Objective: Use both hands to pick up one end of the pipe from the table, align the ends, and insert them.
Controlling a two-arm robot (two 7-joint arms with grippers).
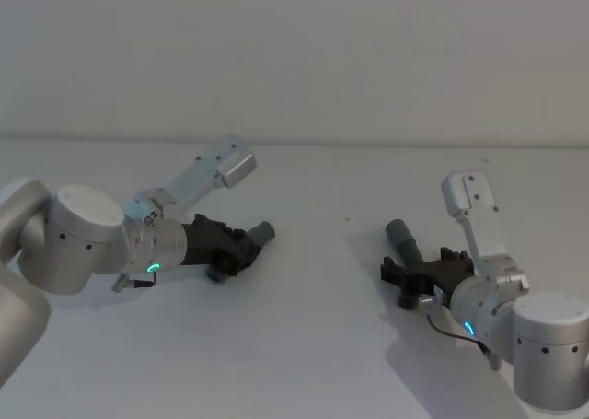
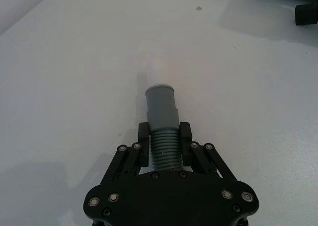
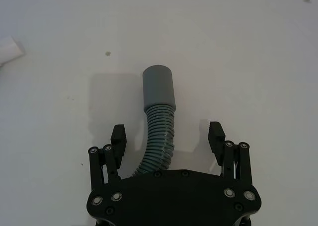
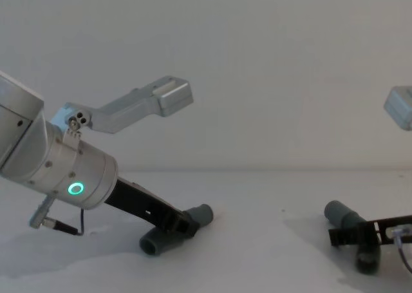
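In the head view, the left gripper (image 1: 245,245) lies low on the left of the table (image 1: 313,354), clamped on the left pipe piece (image 1: 264,231), which points right. Well apart on the right, the right gripper (image 1: 407,276) straddles the right pipe piece (image 1: 402,238).

In the left wrist view, both fingers (image 2: 144,132) press the ribbed hose just behind its cuff (image 2: 162,109), which ends in a plain grey rim.

In the right wrist view, the right gripper (image 3: 167,136) stands wide. The hose runs between the jaws, touching neither, and bends towards one of them.

In the chest view, the left piece slopes, and its near end seems to rest on the table. The right piece lies low.

The step in hand looks like the right grasp. To do it well:
- Centre the jaws on the ribs just behind the cuff.
- Close squarely so the curved hose is not shoved sideways.
- Leave the cuff free for mating.
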